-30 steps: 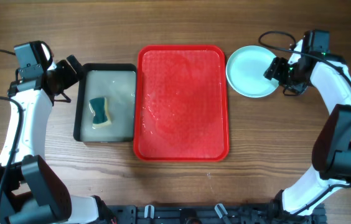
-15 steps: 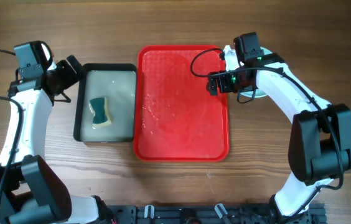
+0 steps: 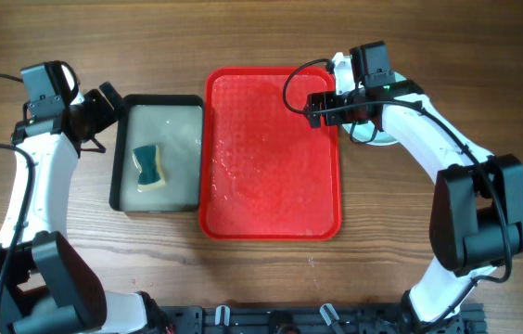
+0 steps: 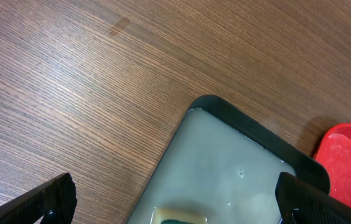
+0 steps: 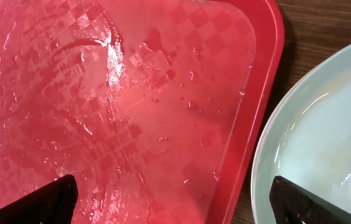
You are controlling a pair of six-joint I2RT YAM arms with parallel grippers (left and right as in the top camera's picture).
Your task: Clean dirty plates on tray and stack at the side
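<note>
Overhead: wet tray (image 3: 271,158) on worktop (image 3: 261,37); plate (image 3: 379,139) just right of it, mostly under right arm (image 3: 428,111).
Left wrist: left fingers (image 4: 45,199) spread, empty, above black tub (image 4: 253,129).
Right wrist: right fingers (image 5: 38,200) spread, empty, over tray's rim and plate.

The table (image 4: 70,74) is brown wood with a fine straight grain and a matt finish. The tray (image 5: 163,143) is red plastic, glossy and wet, with a faint checked texture on its floor. The plate (image 5: 325,143) to its right is smooth, glossy and pale mint. The black-rimmed tray (image 3: 159,99) looks like rather matt plastic. The sponge (image 3: 150,167) seems to be soft foam, but it is small in the view.
</note>
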